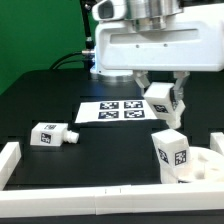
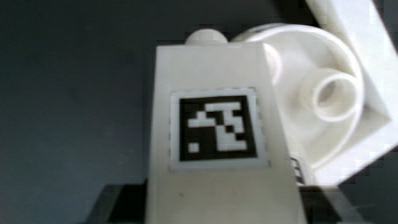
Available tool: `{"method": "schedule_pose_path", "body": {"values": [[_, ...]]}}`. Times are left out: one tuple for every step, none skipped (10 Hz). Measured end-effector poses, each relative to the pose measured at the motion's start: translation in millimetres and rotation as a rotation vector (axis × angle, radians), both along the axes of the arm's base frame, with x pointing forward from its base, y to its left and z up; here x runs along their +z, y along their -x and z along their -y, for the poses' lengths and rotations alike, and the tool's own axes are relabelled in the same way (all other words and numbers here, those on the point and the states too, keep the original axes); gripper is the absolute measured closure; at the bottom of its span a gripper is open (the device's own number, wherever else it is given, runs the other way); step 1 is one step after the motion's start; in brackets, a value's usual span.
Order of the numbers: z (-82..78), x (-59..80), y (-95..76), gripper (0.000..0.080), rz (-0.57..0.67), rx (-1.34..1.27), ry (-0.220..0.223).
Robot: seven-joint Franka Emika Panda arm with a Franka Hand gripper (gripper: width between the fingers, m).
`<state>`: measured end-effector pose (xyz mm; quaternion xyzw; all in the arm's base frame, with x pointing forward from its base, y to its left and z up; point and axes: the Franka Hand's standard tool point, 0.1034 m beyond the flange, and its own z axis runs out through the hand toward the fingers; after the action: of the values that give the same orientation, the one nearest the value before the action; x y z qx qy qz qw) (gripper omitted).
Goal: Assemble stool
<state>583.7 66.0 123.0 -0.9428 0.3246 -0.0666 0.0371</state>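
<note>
The black tabletop (image 1: 40, 95) fills most of the exterior view, edged along the left and bottom by white rails (image 1: 20, 165), and the white arm (image 1: 150, 45) hangs over it from the top of the frame. The marker board (image 1: 90, 112) lies flat near the middle. The round seat (image 1: 203, 170) sits at the lower right, partly cut off by the frame edge. One leg, the upright leg (image 1: 172, 150), stands at the seat's left side, though whether it is fully seated there cannot be told. A second, the lying leg (image 1: 48, 134), rests on its side at the middle left, well apart from the rest. The tool (image 1: 161, 92) is clamped on a third, the held leg (image 1: 165, 103), carried tilted in the air above and just behind the upright one. In the wrist view the held leg (image 2: 214, 120) shows its tag, with the seat (image 2: 329, 50) and a round socket (image 2: 331, 95) beyond it. The step in hand looks like fitting this leg. The next move calls for squaring the leg's narrow end to an open socket and lowering it clear of the standing leg.
</note>
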Motion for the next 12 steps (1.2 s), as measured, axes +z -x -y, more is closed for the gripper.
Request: {"method": "schedule_pose_path", "body": {"values": [[-16.3,-0.7,1.5,0.0465,0.0,0.019,0.034],[-17.5,-1.4,3.1,0.0465,0.002,0.002,0.042],[-23.4,-1.9,1.0,0.0465,0.054,-0.001,0.044],[-25.9,-3.5,3.3,0.0465,0.048,0.008,0.044],[-23.2,-1.2,0.5,0.0465,0.052,0.049,0.052],[-18.8,6.5,-10.4,0.0465,0.078,0.153,0.071],[-17.0,13.3,-23.7,0.0465,0.113,0.221,0.088],[-20.9,13.8,-28.7,0.0465,0.119,0.24,0.092],[-20.8,11.7,-26.1,0.0465,0.114,0.239,0.091],[-20.7,11.1,-26.0,0.0465,0.113,0.24,0.091],[-20.0,8.1,-25.5,0.0465,0.108,0.263,0.103],[-19.0,-1.7,-25.8,0.0465,0.093,0.346,0.15]]}}
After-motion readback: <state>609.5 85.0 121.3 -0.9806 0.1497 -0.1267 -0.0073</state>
